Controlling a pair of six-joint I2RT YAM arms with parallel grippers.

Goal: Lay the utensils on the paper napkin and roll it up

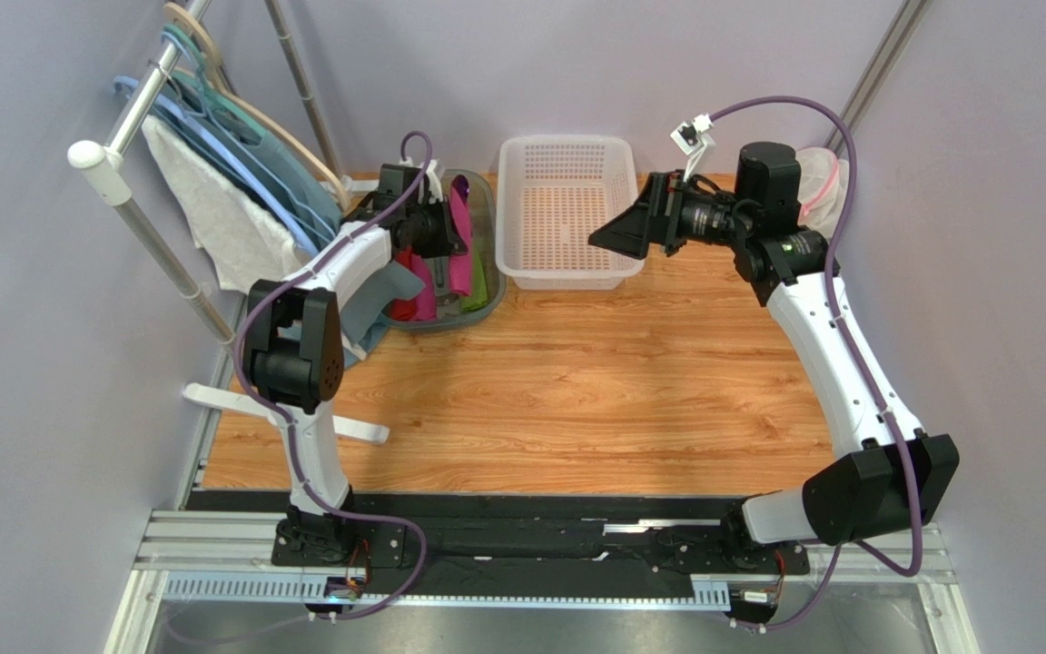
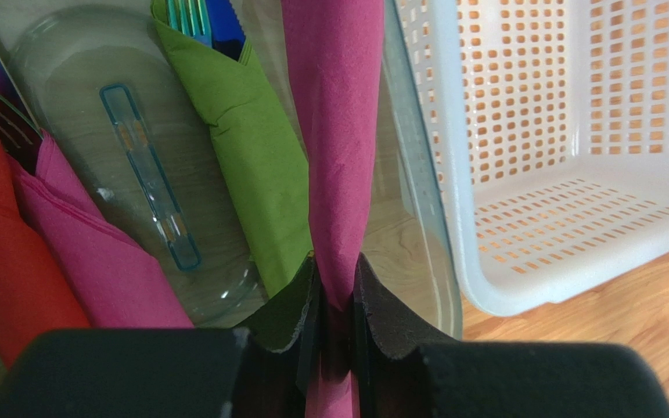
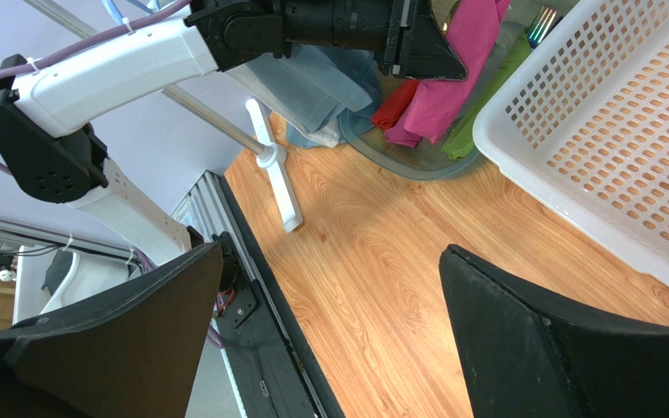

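Observation:
My left gripper [image 1: 440, 225] is shut on a magenta-pink paper napkin [image 2: 334, 104], bunched into a narrow strip, over a clear glass dish [image 2: 416, 218] at the back left. The napkin also shows in the top view [image 1: 460, 225] and in the right wrist view [image 3: 464, 43]. Some dark purple cutlery is in view. My right gripper [image 1: 617, 232] is open and empty, held in the air by the front right of the white basket [image 1: 576, 279]; its jaws stand wide apart over bare wood [image 3: 331, 252].
The dish holds a green roll [image 2: 251, 148] with fork tines, a pink roll [image 2: 94, 252], a red one [image 2: 6, 261] and a clear utensil [image 2: 150, 174]. A rack with hangers and white cloth [image 1: 215, 205] stands left. The rack's white foot stands at the table's left edge.

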